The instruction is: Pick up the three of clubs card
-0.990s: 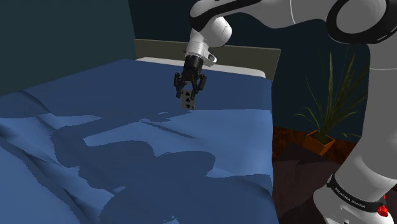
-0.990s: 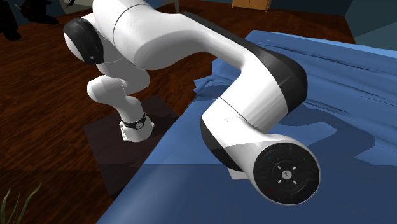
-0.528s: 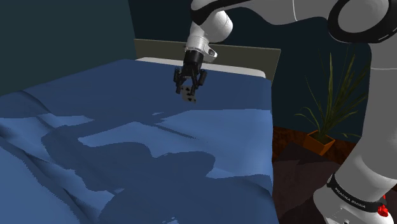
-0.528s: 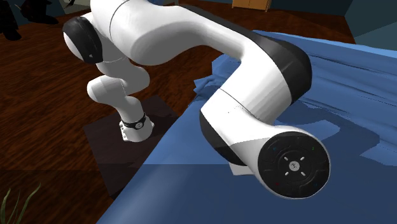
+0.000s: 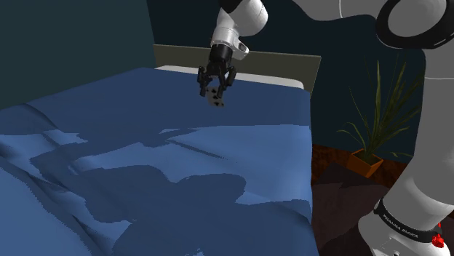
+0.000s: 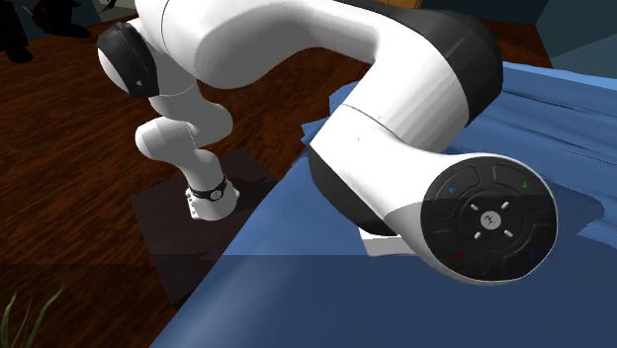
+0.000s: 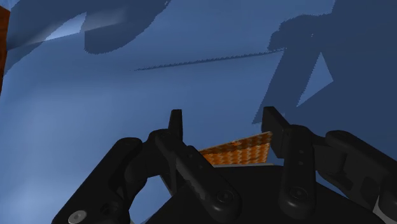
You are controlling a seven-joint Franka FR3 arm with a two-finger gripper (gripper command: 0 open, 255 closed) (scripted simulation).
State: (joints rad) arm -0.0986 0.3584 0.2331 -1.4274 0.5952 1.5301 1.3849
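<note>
Over the last second the all-black two-finger tool [image 5: 216,93] has risen toward 12 o'clock in the shoulder view, lifting the thin, stiff rectangular card with an orange chequered back [image 7: 238,151]. Its fingers clamp the card's edges, well clear above the soft, rumpled blue bed cover [image 5: 145,145]. The pick-up seems done.

The 3 of clubs card [image 5: 215,100] hangs clamped in the pincer [image 5: 213,92], up off the blue bed [image 5: 145,145]. It has a pale face with dark marks and an orange patterned back.
</note>
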